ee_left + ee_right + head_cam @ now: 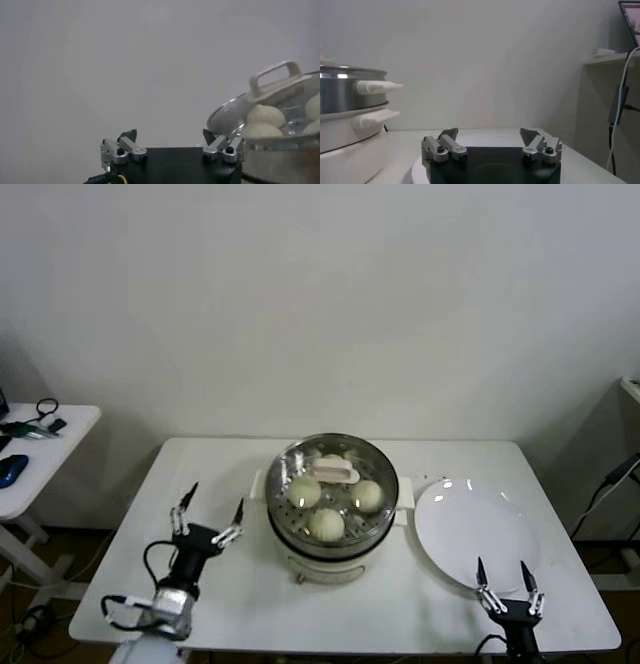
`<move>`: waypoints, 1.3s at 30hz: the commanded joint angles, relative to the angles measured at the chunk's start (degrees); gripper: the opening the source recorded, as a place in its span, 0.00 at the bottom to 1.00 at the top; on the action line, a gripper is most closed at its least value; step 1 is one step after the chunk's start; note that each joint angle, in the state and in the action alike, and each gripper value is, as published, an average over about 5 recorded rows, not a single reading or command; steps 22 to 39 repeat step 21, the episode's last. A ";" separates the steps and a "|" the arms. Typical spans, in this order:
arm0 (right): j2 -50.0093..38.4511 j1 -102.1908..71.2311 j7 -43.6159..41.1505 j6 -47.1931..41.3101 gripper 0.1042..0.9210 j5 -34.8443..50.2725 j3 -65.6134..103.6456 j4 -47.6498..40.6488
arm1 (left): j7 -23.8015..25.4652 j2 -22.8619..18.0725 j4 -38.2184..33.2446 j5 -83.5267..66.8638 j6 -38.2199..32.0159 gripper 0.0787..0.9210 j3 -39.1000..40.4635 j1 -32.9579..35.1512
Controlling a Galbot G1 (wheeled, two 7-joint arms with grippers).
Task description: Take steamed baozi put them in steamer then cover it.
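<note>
The steamer (pixel 300 559) stands mid-table with the glass cover (pixel 300 459) lying on it, cream handle (pixel 336 471) on top. Several white baozi (pixel 304 491) show through the glass. My left gripper (pixel 210 509) hovers just left of the steamer, open and empty. In the left wrist view, the left gripper (pixel 170 136) is open beside the steamer rim (pixel 280 150), and the cover (pixel 235 107) looks slightly tilted over a baozi (pixel 265 116). My right gripper (pixel 505 576) is open and empty at the plate's near edge. From the right wrist the right gripper (pixel 490 134) holds nothing; the steamer (pixel 345 95) is off to one side.
A flat white plate (pixel 475 529) lies right of the steamer. A small side table (pixel 45 446) with cables and small items stands at far left. A cable (pixel 608 484) hangs beyond the table's right edge. The wall runs close behind.
</note>
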 commanded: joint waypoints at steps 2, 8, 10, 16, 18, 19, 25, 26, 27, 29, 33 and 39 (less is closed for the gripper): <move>-0.54 0.08 0.15 -0.66 0.88 -0.19 -1.03 -0.70 | -1.94 1.69 3.11 -18.93 -10.92 0.88 -9.58 6.96; -0.92 0.29 -0.06 -1.03 0.88 0.04 -1.08 -0.72 | -0.13 -0.38 10.57 -17.66 -15.53 0.88 -6.18 6.71; -1.01 0.36 -0.11 -1.17 0.88 0.18 -1.09 -0.69 | 0.36 -0.95 12.41 -17.48 -16.04 0.88 -5.46 6.26; -1.08 0.63 -0.36 -1.58 0.88 0.27 -1.20 -0.62 | 1.11 -1.81 14.47 -17.32 -16.54 0.88 -4.80 5.68; -1.08 0.70 -0.44 -1.62 0.88 0.25 -1.32 -0.61 | 1.31 -1.84 14.44 -17.38 -16.50 0.88 -4.75 5.71; -1.07 0.73 -0.49 -1.64 0.88 0.24 -1.37 -0.63 | 1.39 -1.84 14.42 -17.38 -16.45 0.88 -4.72 5.72; -1.07 0.75 -0.54 -1.65 0.88 0.24 -1.41 -0.64 | 1.47 -1.84 14.41 -17.37 -16.40 0.88 -4.71 5.73; -1.07 0.75 -0.54 -1.65 0.88 0.24 -1.41 -0.64 | 1.47 -1.84 14.41 -17.37 -16.40 0.88 -4.71 5.73; -1.07 0.75 -0.54 -1.65 0.88 0.24 -1.41 -0.64 | 1.47 -1.84 14.41 -17.37 -16.40 0.88 -4.71 5.73; -1.07 0.75 -0.54 -1.65 0.88 0.24 -1.41 -0.64 | 1.47 -1.84 14.41 -17.37 -16.40 0.88 -4.71 5.73; -1.07 0.75 -0.54 -1.65 0.88 0.24 -1.41 -0.64 | 1.47 -1.84 14.41 -17.37 -16.40 0.88 -4.71 5.73; -1.07 0.75 -0.54 -1.65 0.88 0.24 -1.41 -0.64 | 1.47 -1.84 14.41 -17.37 -16.40 0.88 -4.71 5.73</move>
